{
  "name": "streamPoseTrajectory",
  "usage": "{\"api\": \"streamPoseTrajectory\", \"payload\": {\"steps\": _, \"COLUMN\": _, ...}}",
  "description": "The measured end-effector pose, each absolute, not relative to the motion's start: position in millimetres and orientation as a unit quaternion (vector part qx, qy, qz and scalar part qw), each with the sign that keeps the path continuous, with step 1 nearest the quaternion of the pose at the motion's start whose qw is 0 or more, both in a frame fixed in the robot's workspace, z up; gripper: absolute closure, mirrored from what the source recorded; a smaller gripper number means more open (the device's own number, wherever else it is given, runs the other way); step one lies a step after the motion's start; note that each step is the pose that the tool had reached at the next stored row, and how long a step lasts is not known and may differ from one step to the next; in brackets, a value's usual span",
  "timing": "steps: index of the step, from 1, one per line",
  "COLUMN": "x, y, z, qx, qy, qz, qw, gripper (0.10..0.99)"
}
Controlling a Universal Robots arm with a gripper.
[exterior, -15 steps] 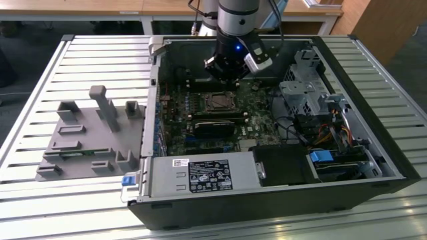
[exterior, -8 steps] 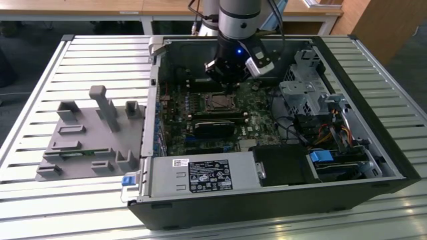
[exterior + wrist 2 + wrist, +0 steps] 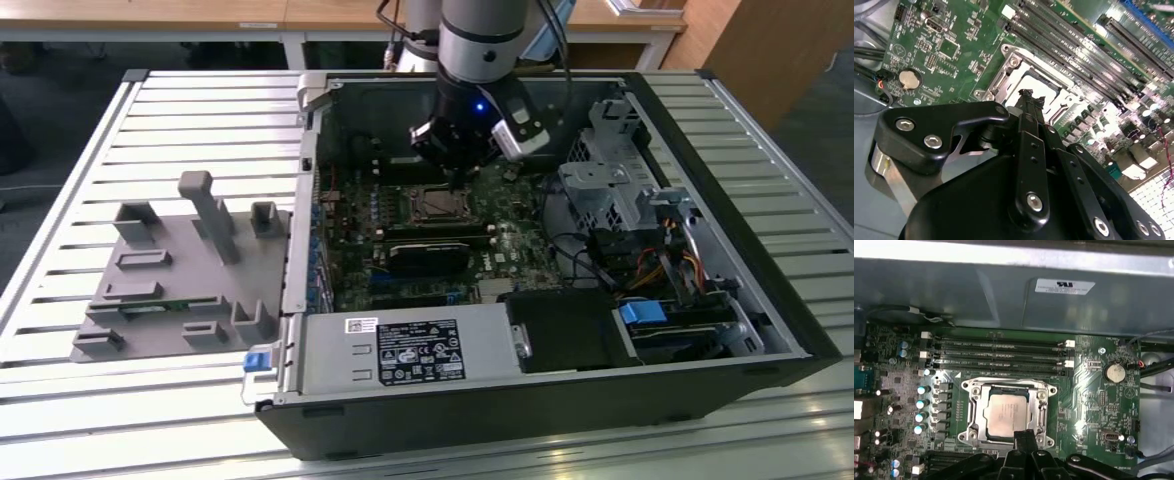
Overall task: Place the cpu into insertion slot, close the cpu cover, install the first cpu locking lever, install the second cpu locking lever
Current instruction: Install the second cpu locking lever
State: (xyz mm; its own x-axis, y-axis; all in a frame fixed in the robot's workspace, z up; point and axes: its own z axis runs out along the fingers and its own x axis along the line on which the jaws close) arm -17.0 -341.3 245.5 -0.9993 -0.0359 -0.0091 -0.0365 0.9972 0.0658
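Cpu [image 3: 1006,414] seated in insertion slot [image 3: 1040,416] on green board, cpu cover [image 3: 1004,386] lowered round it. Hand [image 3: 1024,436] poised just above slot edge, fingertips drawn together, nothing seen held. Slot's near edge hidden by hand; levers in sight.

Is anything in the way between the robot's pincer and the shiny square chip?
Nothing visible is. The pincer hangs just above the cpu, which already lies in the insertion slot with the cpu cover around it.
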Motion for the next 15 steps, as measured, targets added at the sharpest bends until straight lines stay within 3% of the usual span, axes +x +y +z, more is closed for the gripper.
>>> {"api": "streamPoseTrajectory", "payload": {"steps": 15, "x": -17.0, "y": -363.4, "z": 244.4, "qx": -0.007, "qy": 0.999, "qz": 0.033, "qw": 0.004, "gripper": 0.980}}
